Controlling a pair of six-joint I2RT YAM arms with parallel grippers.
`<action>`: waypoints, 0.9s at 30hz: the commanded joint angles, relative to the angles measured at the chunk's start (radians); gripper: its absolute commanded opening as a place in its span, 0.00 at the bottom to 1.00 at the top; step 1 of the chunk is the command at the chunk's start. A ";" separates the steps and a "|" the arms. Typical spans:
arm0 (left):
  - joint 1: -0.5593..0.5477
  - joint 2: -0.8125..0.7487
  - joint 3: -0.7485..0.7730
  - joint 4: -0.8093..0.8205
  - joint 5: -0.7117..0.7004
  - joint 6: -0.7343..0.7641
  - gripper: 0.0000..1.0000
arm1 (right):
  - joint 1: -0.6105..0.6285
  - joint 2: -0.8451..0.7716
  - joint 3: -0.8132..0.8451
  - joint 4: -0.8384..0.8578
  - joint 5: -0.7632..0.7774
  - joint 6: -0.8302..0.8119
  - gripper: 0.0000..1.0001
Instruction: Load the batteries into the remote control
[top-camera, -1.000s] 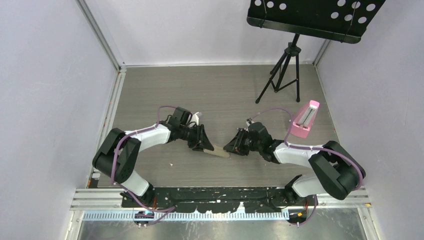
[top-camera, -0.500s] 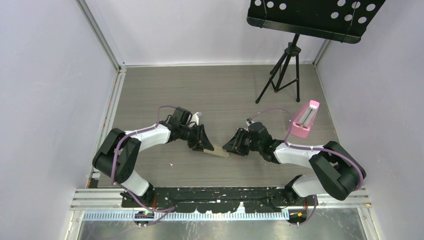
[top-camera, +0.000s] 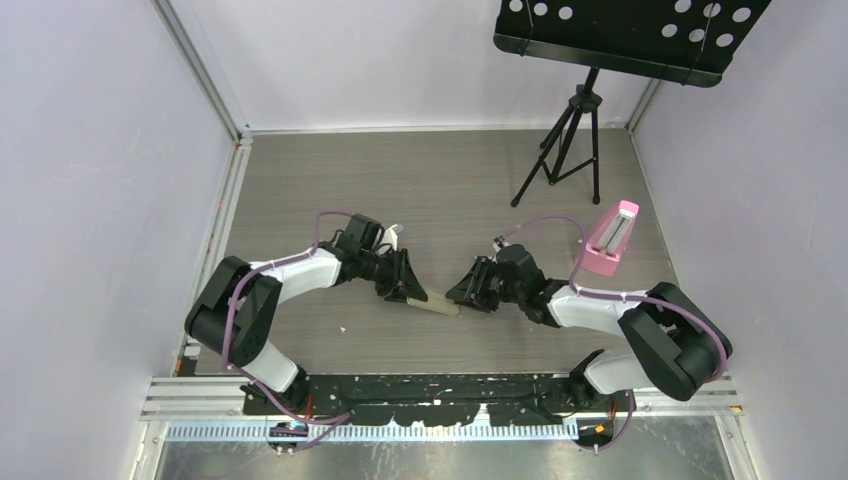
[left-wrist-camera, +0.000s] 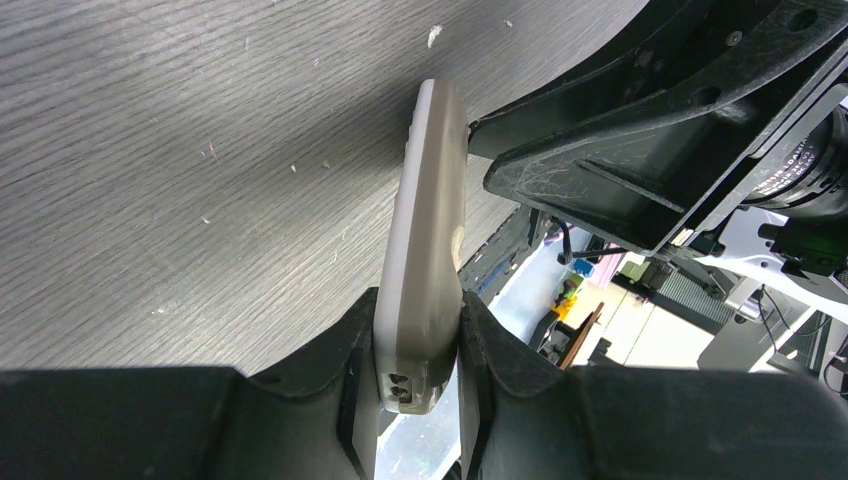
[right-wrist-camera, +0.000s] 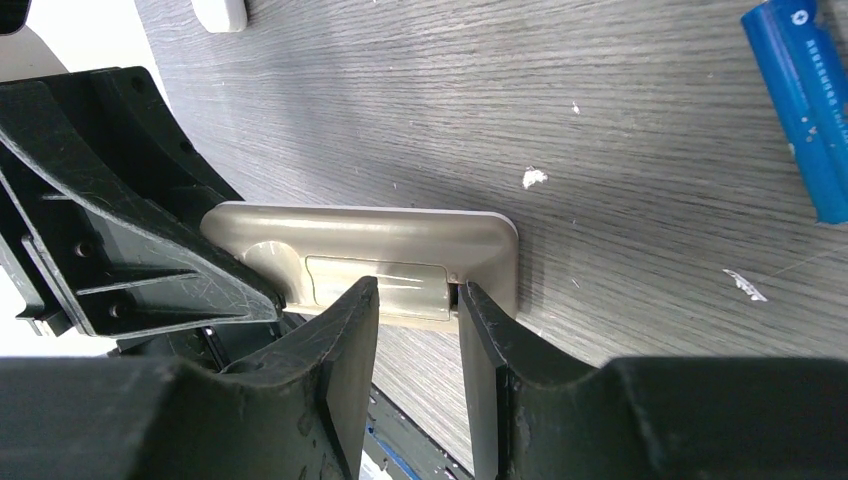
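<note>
holding the remote control (left-wrist-camera: 425, 250) by one short end, the left gripper (left-wrist-camera: 418, 345) has its jaws set narrow, pressed against both sides of the bar. the remote sticks straight out past this gripper's fingertips, with its tan back turned toward the right gripper (right-wrist-camera: 417, 292). whether its lower edge touches the table (left-wrist-camera: 150, 150) cannot be told.

the right gripper meets the remote at the free end, opposite the left one. its jaws stand partly apart and clamp nothing. the two fingers (right-wrist-camera: 340, 350) sit just in front of the tan face, at the lower edge of the battery cover (right-wrist-camera: 370, 275), and the cover's edge shows in the gap between them. the finger on the right side comes right up to a small notch at the cover's end; contact cannot be made out.

beyond the right gripper's fingertips and off to its right, a blue battery (right-wrist-camera: 800, 110) lies on the table, well apart from the remote. far beyond the fingertips to the left, a small white object (right-wrist-camera: 220, 12) lies at the picture's edge. behind the right arm, a pink wedge (top-camera: 610, 238) and a black music stand (top-camera: 590, 120) stand on the table.
</note>
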 joint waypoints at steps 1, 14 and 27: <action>-0.009 0.027 -0.011 -0.076 -0.136 0.043 0.00 | 0.007 0.001 0.013 -0.028 0.053 -0.024 0.41; -0.009 0.025 -0.010 -0.069 -0.105 0.058 0.00 | 0.009 0.054 0.021 -0.045 0.076 0.044 0.41; -0.014 0.041 -0.005 -0.062 -0.063 0.075 0.00 | 0.008 0.106 -0.001 0.060 -0.014 0.152 0.44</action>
